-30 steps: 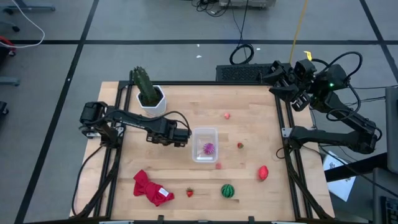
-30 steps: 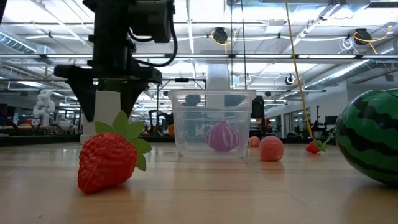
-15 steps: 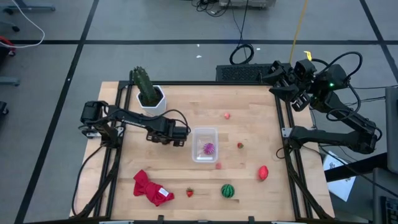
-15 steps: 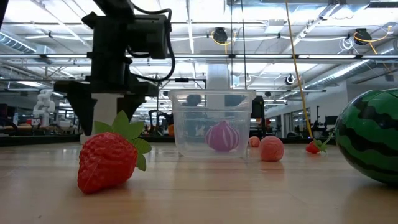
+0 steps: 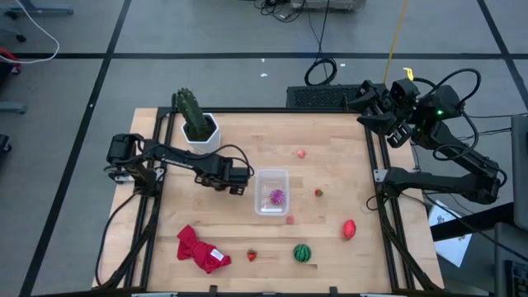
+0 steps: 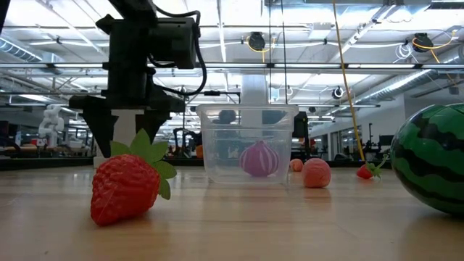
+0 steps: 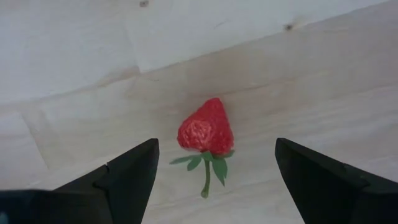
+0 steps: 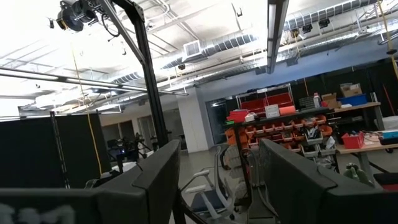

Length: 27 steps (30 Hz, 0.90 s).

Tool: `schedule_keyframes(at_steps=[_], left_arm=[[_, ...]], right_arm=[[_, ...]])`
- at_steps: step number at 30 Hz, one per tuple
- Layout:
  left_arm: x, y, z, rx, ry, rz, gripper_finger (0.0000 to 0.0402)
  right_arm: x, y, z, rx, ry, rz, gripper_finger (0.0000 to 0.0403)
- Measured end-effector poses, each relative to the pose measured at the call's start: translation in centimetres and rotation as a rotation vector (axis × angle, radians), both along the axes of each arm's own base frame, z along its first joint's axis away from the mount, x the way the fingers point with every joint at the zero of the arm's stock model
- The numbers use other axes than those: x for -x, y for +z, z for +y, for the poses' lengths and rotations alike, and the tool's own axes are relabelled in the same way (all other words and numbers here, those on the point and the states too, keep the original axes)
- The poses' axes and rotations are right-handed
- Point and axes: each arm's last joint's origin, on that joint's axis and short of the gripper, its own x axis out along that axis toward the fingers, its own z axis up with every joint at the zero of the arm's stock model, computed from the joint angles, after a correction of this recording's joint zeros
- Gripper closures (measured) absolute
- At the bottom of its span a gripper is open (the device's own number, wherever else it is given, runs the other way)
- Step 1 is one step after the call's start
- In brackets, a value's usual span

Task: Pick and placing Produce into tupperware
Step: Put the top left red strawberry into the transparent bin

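My left gripper (image 5: 241,183) (image 7: 214,180) hangs open, fingers down, just left of the clear tupperware (image 5: 271,191) (image 6: 249,143). A purple striped ball (image 5: 277,196) (image 6: 258,159) lies inside the tub. In the left wrist view a red strawberry (image 7: 206,129) lies on the wood between and beyond the open fingers, untouched; my gripper hides it in the high view. Other produce rests on the table: small red pieces (image 5: 302,153) (image 5: 318,193) (image 5: 289,219), a larger red piece (image 5: 349,229), a strawberry (image 5: 252,255) (image 6: 127,188) and the watermelon ball (image 5: 303,252) (image 6: 433,158). My right gripper (image 5: 386,115) (image 8: 217,180) waits open beyond the table's far right corner.
A green cactus in a white pot (image 5: 198,124) stands near the far left corner. A crumpled red cloth (image 5: 200,250) lies near the near edge, left of the strawberry. Bare wood shows between the tub and the table's right edge (image 5: 371,206).
My left gripper has come down a little toward the table and shifted slightly toward the table's left edge, staying open. Nothing else has moved.
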Motion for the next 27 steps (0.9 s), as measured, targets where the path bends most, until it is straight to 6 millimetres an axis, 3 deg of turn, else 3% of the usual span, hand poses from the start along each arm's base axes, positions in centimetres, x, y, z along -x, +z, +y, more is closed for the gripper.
schedule_keyframes(at_steps=[11, 27], left_arm=[[0.0, 0.0, -0.1, 0.015, -0.003, 0.001, 0.0073], [0.0, 0.0, 1.2, 0.035, 0.055, 0.000, 0.0106]], right_arm=[[0.0, 0.0, 0.0, 0.000, 0.000, 0.000, 0.0193], [0.0, 0.0, 0.0, -0.013, 0.006, 0.004, 0.0193]])
